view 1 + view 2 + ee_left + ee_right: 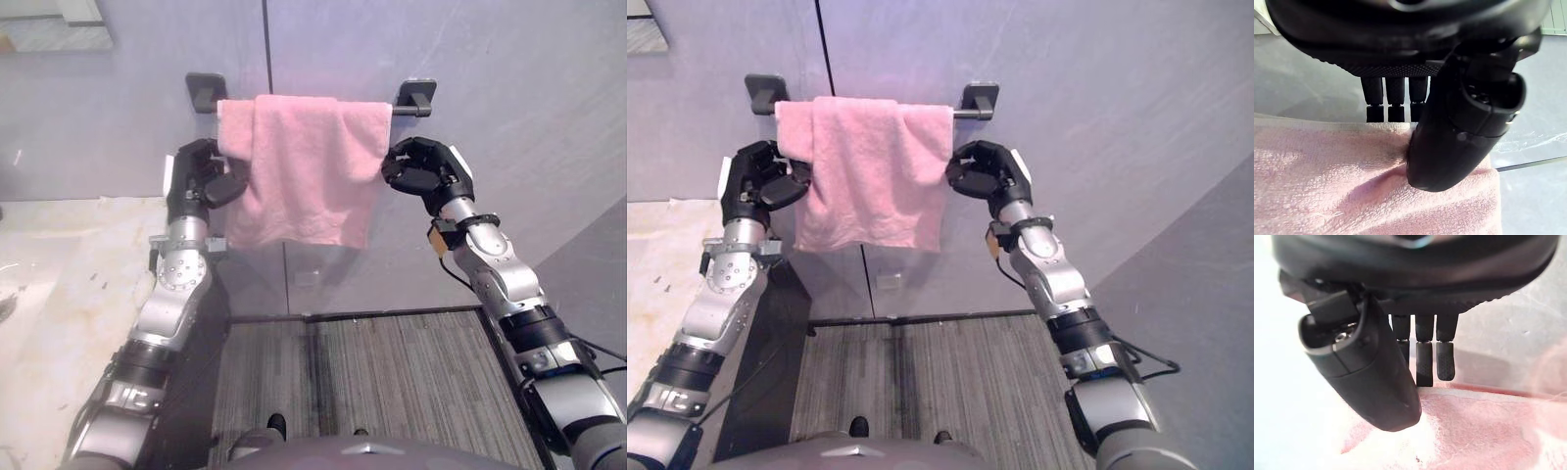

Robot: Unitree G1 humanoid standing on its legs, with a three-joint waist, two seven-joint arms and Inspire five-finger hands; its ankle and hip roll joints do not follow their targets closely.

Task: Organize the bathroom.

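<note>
Grey wall panels (509, 88) behind, striped mat (392, 372) on the floor below, and a pink towel (309, 171) draped over a dark rail (409, 111) between two wall brackets. Left hand (211, 176) at the towel's one edge, right hand (423, 168) at the other, both just under the rail. Seen from the left wrist, thumb (1459, 137) pressed onto the cloth with the fingers (1396, 105) behind the top hem, so clamped on the towel by the look of it. Same story from the right wrist: thumb (1376, 382) on the pink pile, fingers (1435, 360) tucked past the edge, pinching the fabric. Looks like a straightening step, evening out the hang. To do it well: pull both edges outward together and gently, keep the pinch light so the cloth slides rather than bunches, watch the bottom hem, roughly level now. Risk to mind: tugging down too hard on one side and dragging the towel off the rail.
</note>
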